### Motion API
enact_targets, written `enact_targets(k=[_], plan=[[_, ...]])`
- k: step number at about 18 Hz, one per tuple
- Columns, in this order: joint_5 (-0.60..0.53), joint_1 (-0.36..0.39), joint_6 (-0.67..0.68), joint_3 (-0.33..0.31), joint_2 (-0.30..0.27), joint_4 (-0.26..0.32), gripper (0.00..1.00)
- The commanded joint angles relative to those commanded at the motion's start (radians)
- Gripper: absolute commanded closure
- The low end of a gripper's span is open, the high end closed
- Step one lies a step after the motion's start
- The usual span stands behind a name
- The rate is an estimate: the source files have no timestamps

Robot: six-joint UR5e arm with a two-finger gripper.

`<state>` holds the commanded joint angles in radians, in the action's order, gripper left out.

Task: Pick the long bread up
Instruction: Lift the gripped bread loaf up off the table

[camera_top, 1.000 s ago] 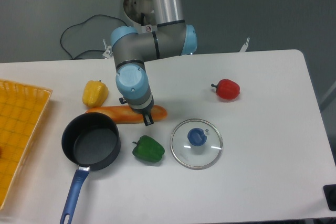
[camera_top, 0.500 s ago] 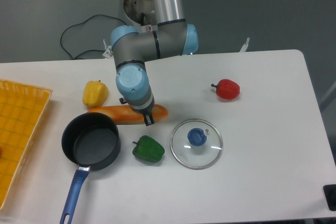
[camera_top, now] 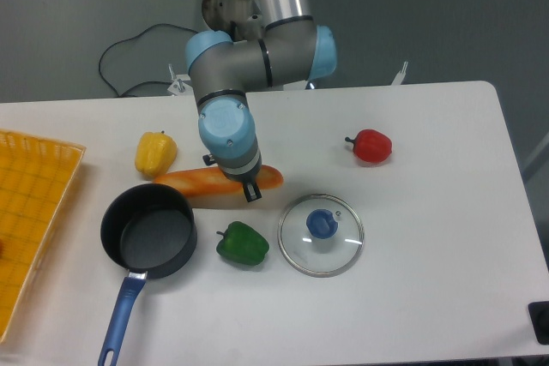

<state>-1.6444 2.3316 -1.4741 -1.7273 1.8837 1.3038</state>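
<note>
The long bread [camera_top: 193,186] is a slim golden-orange baguette, held off the table above a pale shadow, its left end near the pot's rim. My gripper [camera_top: 242,183] is shut on the long bread near its right end, one dark finger [camera_top: 250,192] showing on the near side. The wrist hides part of the far finger and part of the loaf.
A black pot [camera_top: 148,231] with a blue handle sits left of centre. A yellow pepper [camera_top: 155,153] lies behind the bread, a green pepper [camera_top: 243,244] in front. A glass lid [camera_top: 321,234] with blue knob and a red pepper [camera_top: 371,146] lie right. An orange basket [camera_top: 30,229] stands left.
The gripper has moved up and a little right with the bread in it. The loaf now hangs tilted above its shadow on the table.
</note>
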Motion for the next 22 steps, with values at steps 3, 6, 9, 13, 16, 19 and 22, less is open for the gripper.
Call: enact_targets(k=[3, 6, 9, 13, 16, 19, 22], plan=[[0.003, 0.014, -0.021, 0.02, -0.002, 0.011, 1.0], [0.006, 0.048, -0.054, 0.044, -0.012, 0.052, 1.0], [0.009, 0.072, -0.095, 0.055, -0.015, 0.074, 1.0], [0.023, 0.101, -0.139, 0.061, -0.031, 0.081, 1.0], [0.029, 0.124, -0.179, 0.077, -0.047, 0.127, 1.0], [0.054, 0.147, -0.204, 0.087, -0.054, 0.155, 1.0], [0.055, 0.149, -0.204, 0.091, -0.06, 0.155, 1.0]])
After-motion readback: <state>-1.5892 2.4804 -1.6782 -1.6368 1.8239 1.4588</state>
